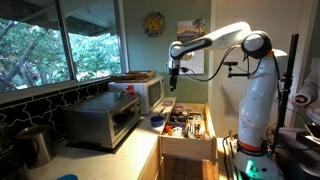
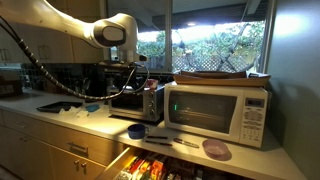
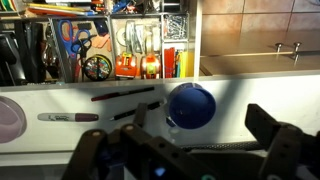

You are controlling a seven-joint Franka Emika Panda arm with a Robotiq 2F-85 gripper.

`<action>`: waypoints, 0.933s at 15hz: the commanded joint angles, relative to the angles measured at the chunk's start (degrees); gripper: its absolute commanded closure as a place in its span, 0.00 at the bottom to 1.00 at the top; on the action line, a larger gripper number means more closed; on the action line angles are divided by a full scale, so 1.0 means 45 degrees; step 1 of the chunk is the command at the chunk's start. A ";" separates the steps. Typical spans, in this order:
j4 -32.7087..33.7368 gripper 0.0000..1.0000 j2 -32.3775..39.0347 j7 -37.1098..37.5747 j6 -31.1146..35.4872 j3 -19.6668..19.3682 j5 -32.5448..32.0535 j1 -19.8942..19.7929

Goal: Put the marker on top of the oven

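Note:
In the wrist view a dark red marker [image 3: 125, 95] lies on the white counter left of a blue bowl [image 3: 190, 105]. A grey pen with a red end [image 3: 68, 117] lies further left. My gripper [image 3: 200, 128] is open and empty, hovering above the counter near the bowl. It shows high above the counter in both exterior views [image 1: 173, 72] [image 2: 135, 72]. The stainless-steel toaster oven [image 1: 100, 120] with a dark glass door stands on the counter; in an exterior view it sits behind the arm [image 2: 130, 100].
A white microwave [image 2: 220, 112] [image 1: 142, 92] with a tray on top stands beside the oven. An open drawer [image 1: 185, 125] [image 3: 100, 40] full of office supplies and tools juts out below the counter. A purple bowl [image 2: 216, 150] lies in front of the microwave. A pink bowl [image 3: 8, 118] lies at the left edge of the wrist view.

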 commanded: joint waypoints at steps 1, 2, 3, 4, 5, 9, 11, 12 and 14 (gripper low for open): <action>0.0047 0.00 0.0161 0.0015 -0.0028 0.0144 0.0052 -0.0319; 0.0076 0.00 0.0257 0.0018 -0.0036 0.0111 0.0056 -0.0423; 0.0101 0.00 0.0310 0.0020 -0.0039 0.0091 0.0064 -0.0490; 0.0109 0.00 0.0317 0.0021 -0.0042 0.0081 0.0070 -0.0519; 0.0118 0.00 0.0314 0.0021 -0.0046 0.0078 0.0073 -0.0521; 0.0613 0.00 0.2253 0.2086 0.2799 -0.0424 0.0893 -0.1116; 0.0663 0.00 0.3121 0.2194 0.3984 -0.0756 0.1638 -0.1598; 0.0754 0.00 0.3520 0.2266 0.4400 -0.0879 0.2028 -0.1877; 0.0950 0.00 0.4270 0.2455 0.5107 -0.1039 0.2807 -0.2457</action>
